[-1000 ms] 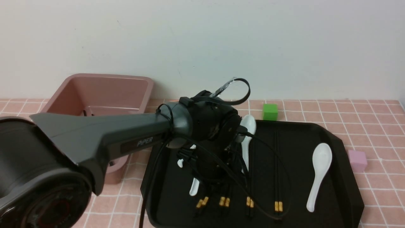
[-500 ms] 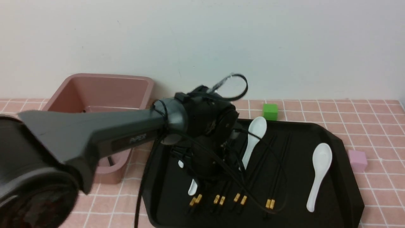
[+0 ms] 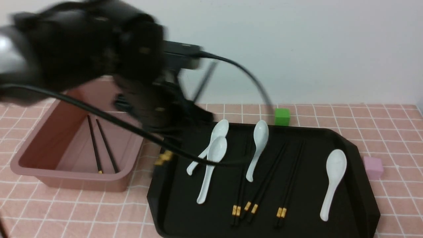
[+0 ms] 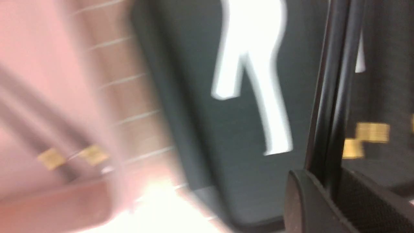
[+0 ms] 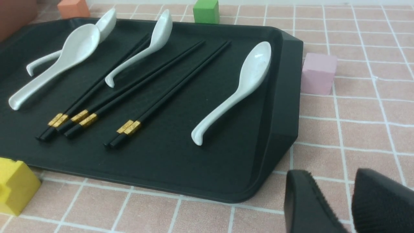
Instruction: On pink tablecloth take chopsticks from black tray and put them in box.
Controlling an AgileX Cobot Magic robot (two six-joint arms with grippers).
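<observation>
The right pincer hangs low over the cloth, jaws parted and empty. Ahead of it and to its left lies the tray, cut corner nearest. A yellow block sits far to its left, against the tray's near rim.

On the tray, one spoon lies closest to this pincer. Left of that are three pairs of chopsticks, slanted, with their gold bands toward the robot; two pairs meet at the banded ends. Three more spoons lie beyond and left of them. A pink cube stands ahead of the pincer, just beside the tray's right rim.

The left pincer, badly blurred, is clenched on a held pair of chopsticks. It is raised above the tray's left rim. The box sits below it to its left, with a boxed pair lying on the floor inside.

Farthest off, past the tray, stand a green cube and an orange cube.
</observation>
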